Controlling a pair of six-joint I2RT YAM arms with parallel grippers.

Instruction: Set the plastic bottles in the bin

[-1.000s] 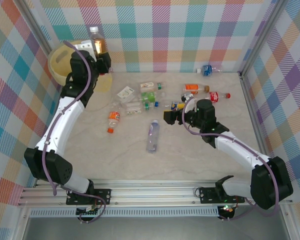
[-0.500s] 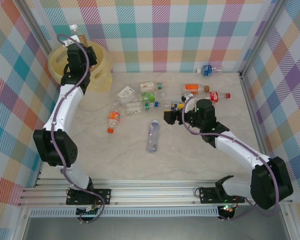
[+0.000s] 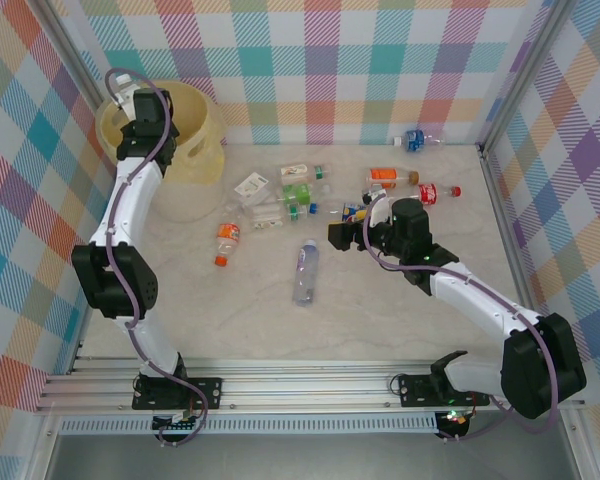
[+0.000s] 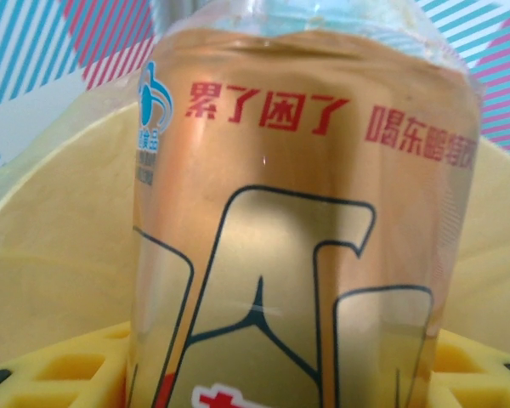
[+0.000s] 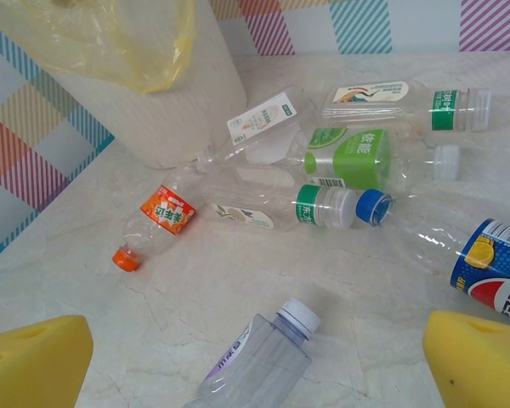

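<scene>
From above, the counter [image 3: 380, 320] is pale stone with soft grey swirls. Walls [image 3: 380, 60] with bright check squares stand all round it. A silver rail [image 3: 310, 385] runs along the near edge. The left arm [image 3: 130, 210] reaches over the round yellow bin [image 3: 202, 150] in the far left corner. The right gripper [image 3: 338, 235] hangs well above the counter. Loose bottles [image 3: 298, 192] lie just past it and to its left. A bottle with an orange label [image 3: 226, 243] lies further to its left, well apart from the bin.

On the left wrist camera, the left gripper [image 4: 263, 378] squeezes a brown bottle [image 4: 306, 212] between its yellow pads [image 4: 51, 370]. The bottle sticks straight out from the gripper. The yellow bin wall curves behind it, and the check wall shows above.

On the right wrist camera, the right gripper is wide open and holds nothing. A clear bottle with a white cap [image 5: 268, 357] lies on the counter below the gap between its pads. More bottles lie ahead of the gripper on the pale stone. The bin stands ahead to its left, by the check wall.
</scene>
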